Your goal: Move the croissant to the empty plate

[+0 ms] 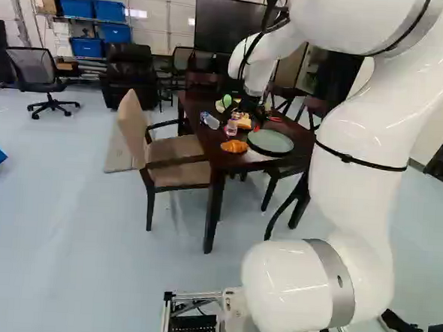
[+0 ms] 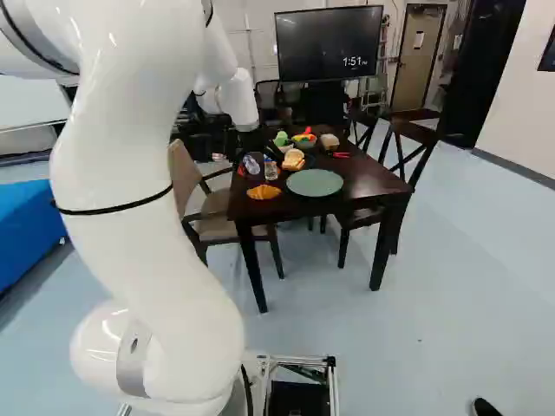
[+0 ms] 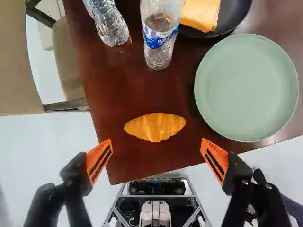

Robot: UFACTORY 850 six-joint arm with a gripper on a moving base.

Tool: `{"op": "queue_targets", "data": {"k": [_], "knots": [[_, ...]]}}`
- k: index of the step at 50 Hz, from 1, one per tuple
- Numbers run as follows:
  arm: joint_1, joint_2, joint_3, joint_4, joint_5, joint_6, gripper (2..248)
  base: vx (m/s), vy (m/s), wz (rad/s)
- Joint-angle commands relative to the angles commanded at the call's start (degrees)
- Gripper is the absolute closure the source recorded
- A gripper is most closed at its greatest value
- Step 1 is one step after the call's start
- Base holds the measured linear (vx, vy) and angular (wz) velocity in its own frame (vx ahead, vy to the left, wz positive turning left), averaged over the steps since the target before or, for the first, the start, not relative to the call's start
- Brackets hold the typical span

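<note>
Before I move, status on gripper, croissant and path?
Gripper open. Croissant on table, ahead of it, ungripped. Green plate empty, nothing standing between the two; bottles off that line.

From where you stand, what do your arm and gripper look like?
My arm is glossy white and rounded, with grey rings, a black strap and black cables higher up. My gripper is black, its two fingers carrying slotted orange pads.

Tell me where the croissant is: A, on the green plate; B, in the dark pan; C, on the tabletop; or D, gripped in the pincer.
C: the croissant lies directly on the tabletop, beside the green plate, and the open pincer isn't gripping it.
</note>
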Motion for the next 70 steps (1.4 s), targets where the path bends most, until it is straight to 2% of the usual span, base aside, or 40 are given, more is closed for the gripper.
{"op": "queue_targets", "data": {"k": [16, 21, 70], "knots": [[0.0, -1.2, -1.5, 0.0, -0.8, 0.0, 3, 0.0, 0.0, 0.0], [0.0, -1.2, -1.5, 0.0, -0.8, -1.4, 3, 0.0, 0.0, 0.0], [0.0, -1.2, -1.5, 0.0, -0.8, -30.2, 3, 0.0, 0.0, 0.0]]}}
